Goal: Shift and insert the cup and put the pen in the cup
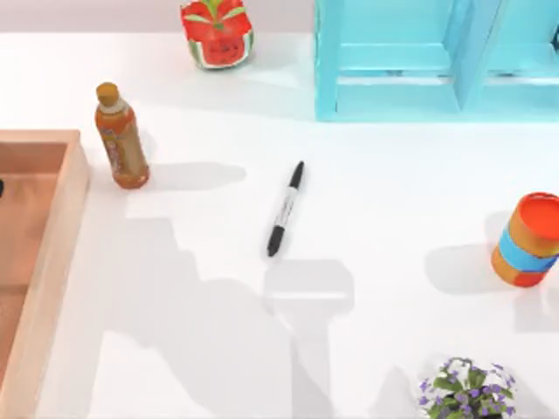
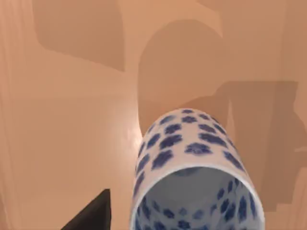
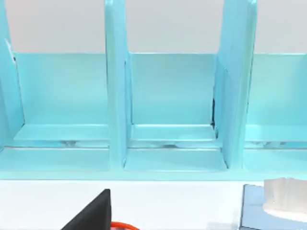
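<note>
The black pen [image 1: 286, 209] with a pale labelled middle lies flat on the white table near its centre, slanting from upper right to lower left. In the left wrist view the white cup [image 2: 192, 167] with blue flowers rests on a light wooden surface, its open mouth turned toward the camera. A black part of my left gripper [image 2: 91, 215] shows just beside the cup. My right gripper [image 3: 91, 213] shows as a black part in front of a pale blue shelf [image 3: 168, 96], with an orange rim [image 3: 125, 226] just below it.
A wooden tray [image 1: 52, 227] runs along the table's left edge. An orange-brown bottle [image 1: 120, 137] stands beside it. An orange cylinder with a blue band [image 1: 527, 240] is at the right, the blue shelf [image 1: 393, 61] at the back, a watermelon-patterned object [image 1: 217, 33] back centre, and a flowering plant [image 1: 463, 391] front right.
</note>
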Robot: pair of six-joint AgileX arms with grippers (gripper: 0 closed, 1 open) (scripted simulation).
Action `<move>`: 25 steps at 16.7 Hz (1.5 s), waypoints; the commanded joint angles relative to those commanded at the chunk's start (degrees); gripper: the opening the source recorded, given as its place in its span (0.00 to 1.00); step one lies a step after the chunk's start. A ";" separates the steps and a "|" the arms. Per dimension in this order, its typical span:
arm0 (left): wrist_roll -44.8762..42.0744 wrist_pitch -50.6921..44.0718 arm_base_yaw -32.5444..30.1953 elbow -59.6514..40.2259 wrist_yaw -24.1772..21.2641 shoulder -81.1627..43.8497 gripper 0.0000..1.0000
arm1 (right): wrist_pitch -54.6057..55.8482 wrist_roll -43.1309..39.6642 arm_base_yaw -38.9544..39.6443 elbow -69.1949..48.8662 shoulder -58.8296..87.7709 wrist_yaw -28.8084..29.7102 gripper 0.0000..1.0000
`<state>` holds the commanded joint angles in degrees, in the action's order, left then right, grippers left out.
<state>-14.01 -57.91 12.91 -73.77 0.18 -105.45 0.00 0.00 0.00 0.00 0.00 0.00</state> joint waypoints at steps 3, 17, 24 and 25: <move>-0.15 5.30 0.12 4.61 -0.01 -1.36 1.00 | 0.00 0.00 0.00 0.00 0.00 0.00 1.00; -0.17 5.90 0.14 5.16 -0.01 -1.50 0.32 | 0.00 0.00 0.00 0.00 0.00 0.00 1.00; -0.17 5.90 0.14 5.16 -0.01 -1.50 0.00 | 0.00 0.00 0.00 0.00 0.00 0.00 1.00; -0.17 5.90 0.14 5.16 -0.01 -1.50 0.00 | 0.00 0.00 0.00 0.00 0.00 0.00 1.00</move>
<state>-14.18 -52.02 13.05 -68.61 0.18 -106.95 0.00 0.00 0.00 0.00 0.00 0.00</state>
